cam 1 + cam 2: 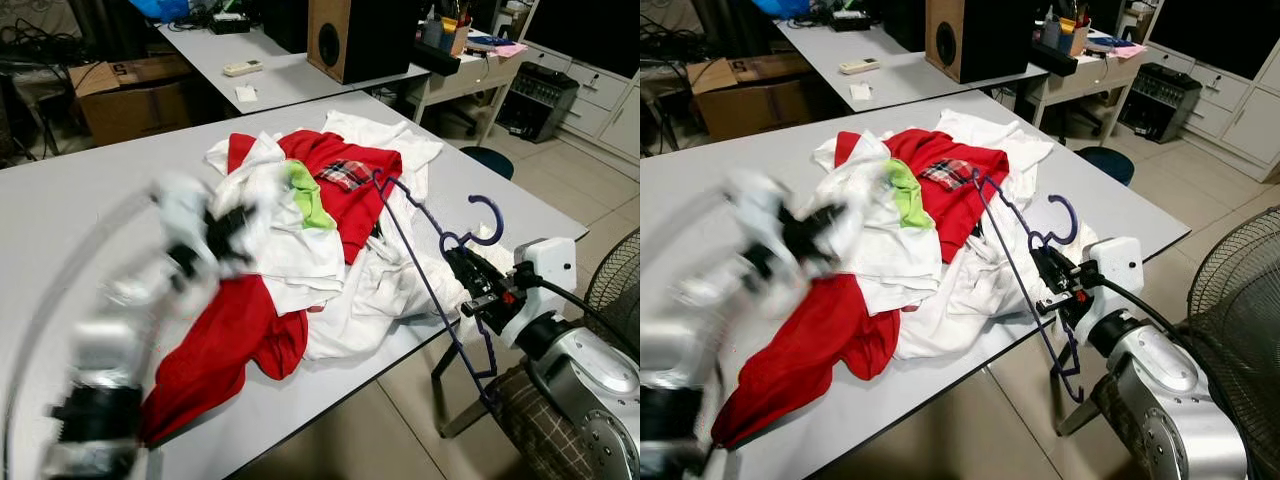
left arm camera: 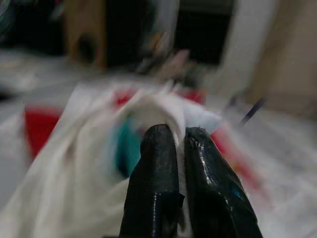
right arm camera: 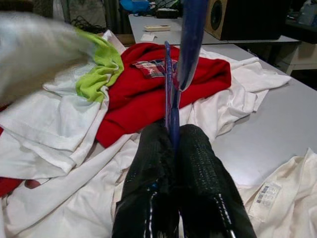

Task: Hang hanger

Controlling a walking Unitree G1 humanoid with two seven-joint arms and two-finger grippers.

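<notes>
Between right hand (image 3: 173, 144) fingers: blue hanger (image 1: 420, 262).

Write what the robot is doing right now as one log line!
right gripper: shut on hanger | left gripper: shut on white shirt, blurred | clothes pile on table

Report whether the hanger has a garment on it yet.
Bare: the blue hanger, pinched in the right gripper, shows only wire; clothes lie beneath.

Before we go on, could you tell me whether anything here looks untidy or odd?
Yes: the clothes lie in a crumpled heap on the table, one red shirt among them. The right hand holds the hanger bare.
</notes>
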